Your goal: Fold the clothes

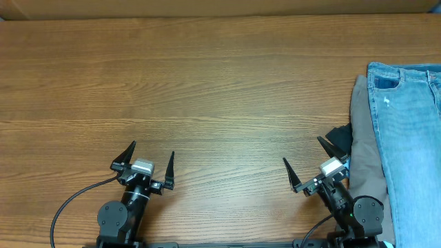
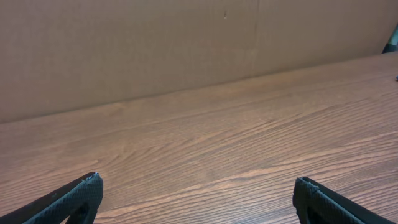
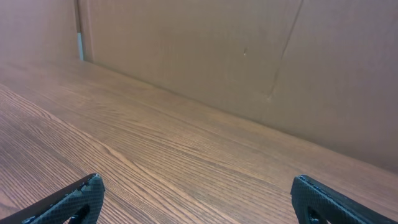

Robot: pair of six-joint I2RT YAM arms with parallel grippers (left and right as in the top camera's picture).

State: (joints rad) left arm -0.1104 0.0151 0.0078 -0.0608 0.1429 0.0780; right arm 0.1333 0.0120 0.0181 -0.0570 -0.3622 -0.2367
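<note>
jeans (image 1: 410, 138) atop grey trousers (image 1: 364, 145); left hand (image 1: 152, 148), right hand (image 1: 302, 149) spread.

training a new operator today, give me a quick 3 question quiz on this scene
1. True or false: the left gripper is shut on the jeans.
2. Where do the clothes lie on the table? A) in the middle. B) at the robot's right edge, beside the right gripper. C) in front of the left gripper.
3. Fill in: the grey trousers lie partly ___ the jeans.

Key
1. False: both grippers are open and hold nothing.
2. B.
3. under.
</note>
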